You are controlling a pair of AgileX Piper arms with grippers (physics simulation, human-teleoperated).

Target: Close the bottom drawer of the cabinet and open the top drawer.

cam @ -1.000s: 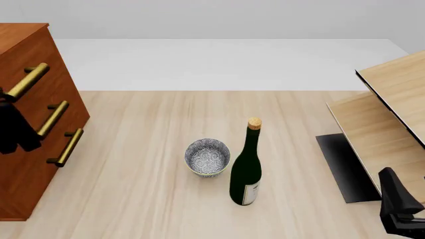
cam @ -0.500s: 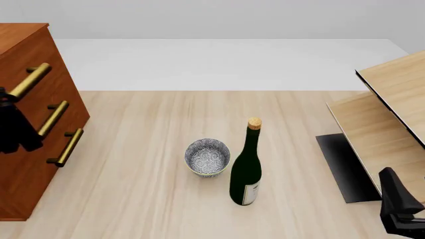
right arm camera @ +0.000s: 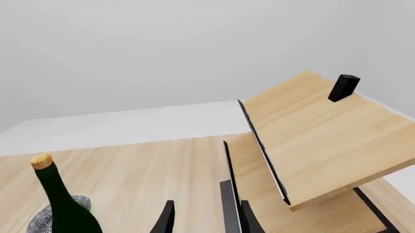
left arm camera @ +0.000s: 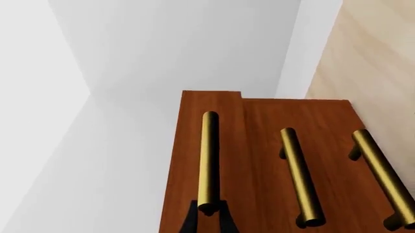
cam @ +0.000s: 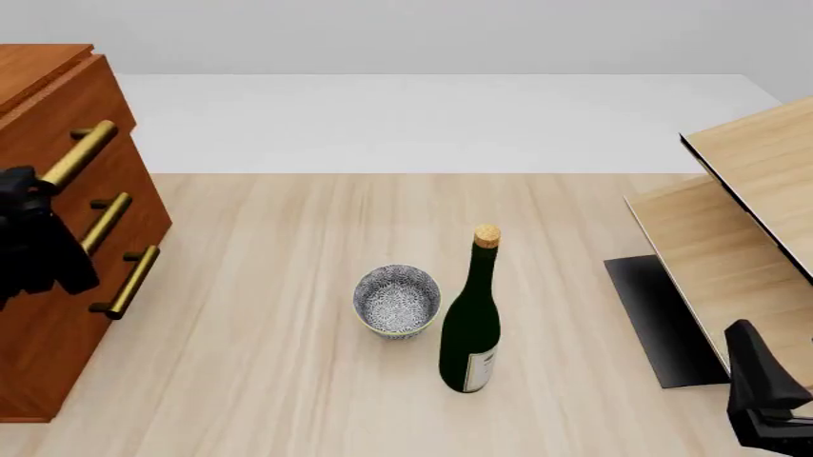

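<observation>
While the left gripper (left arm camera: 209, 218) is clamping its dark fingers around the near end of the brass bar handle (left arm camera: 208, 162) of the top drawer (cam: 70, 119), the uppermost reddish-brown wooden box in the tall three-drawer cabinet (cam: 38, 314), the job in hand is drawing that drawer straight out. Doing it well is, by my reading, a matter of pulling squarely along the drawer's line of travel, since the grip is sitting at the bar's end rather than its middle and a slanted tug is likely to skew the box or let the bar slide free. In the left wrist view the top drawer's front is standing a little proud of the two fronts beside it, so the opening is looking only just begun. The bottom drawer (cam: 64, 328), with its lowest brass bar (cam: 129, 282), is lying flush with the cabinet face, judged shut. The right gripper (right arm camera: 204, 221) is idling with its jaws apart and holding nothing, well away beside the pale light-wood boards (right arm camera: 318, 141), near the dark green corked wine bottle (cam: 473, 319) and the speckled ceramic bowl (cam: 396, 300) on the light wooden table (cam: 280, 362)
</observation>
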